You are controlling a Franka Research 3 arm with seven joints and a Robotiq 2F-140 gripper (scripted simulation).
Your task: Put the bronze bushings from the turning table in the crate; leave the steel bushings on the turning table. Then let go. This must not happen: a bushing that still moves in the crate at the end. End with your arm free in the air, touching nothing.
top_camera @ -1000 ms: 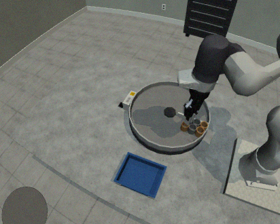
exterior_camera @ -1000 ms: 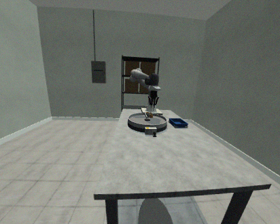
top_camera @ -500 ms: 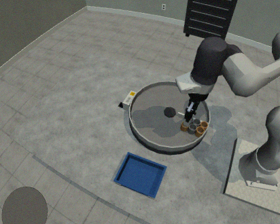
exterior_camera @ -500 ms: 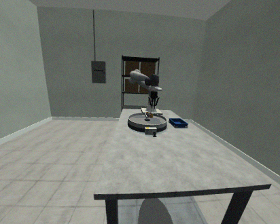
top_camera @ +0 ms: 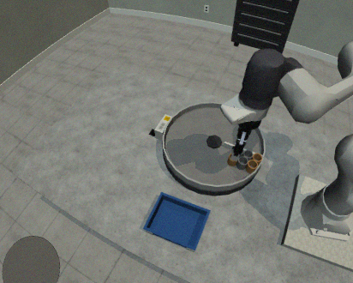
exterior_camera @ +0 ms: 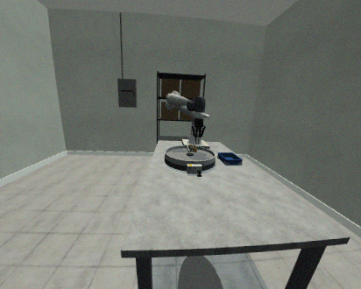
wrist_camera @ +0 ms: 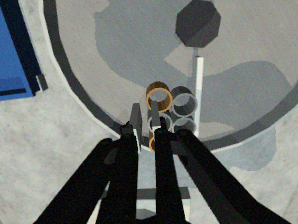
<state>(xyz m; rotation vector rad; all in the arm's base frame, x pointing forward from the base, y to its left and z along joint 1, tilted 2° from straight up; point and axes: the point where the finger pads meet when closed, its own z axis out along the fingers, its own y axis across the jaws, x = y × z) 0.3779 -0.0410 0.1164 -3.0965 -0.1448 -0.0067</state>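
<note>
Bronze bushings: three orange-brown rings, one [top_camera: 232,159] at the left of the cluster and two [top_camera: 254,162] at the right, on the lower right part of the turning table, close to its rim; in the wrist view one bronze ring [wrist_camera: 159,97] is in the middle of the frame, just beyond the fingertips
Steel bushings: grey rings [top_camera: 244,159] between the bronze ones, touching them in one tight group
Turning table: round grey tray [top_camera: 173,129] with a low wall, centre of the top view; a dark knob [top_camera: 213,141] stands at its middle and a white bar [wrist_camera: 199,85] goes from the knob toward the rim
Gripper: black gripper [top_camera: 239,148] hangs above the cluster, at its upper left edge, pointing down; the fingers are nearly closed with only a narrow gap, and nothing is between them
Crate: blue open box [top_camera: 152,215] on the table top, lower centre of the top view, well apart from the bushings; I see nothing inside it
Arm: white and dark links come in from the right edge of the top view; the base stands on a pale plate [top_camera: 295,240] in the lower right
Small box: white box with yellow label [top_camera: 164,123] touching the outside of the tray wall, left side
Background: dark shelf rack [exterior_camera: 158,105] by the far wall, behind the arm in the exterior view
</note>
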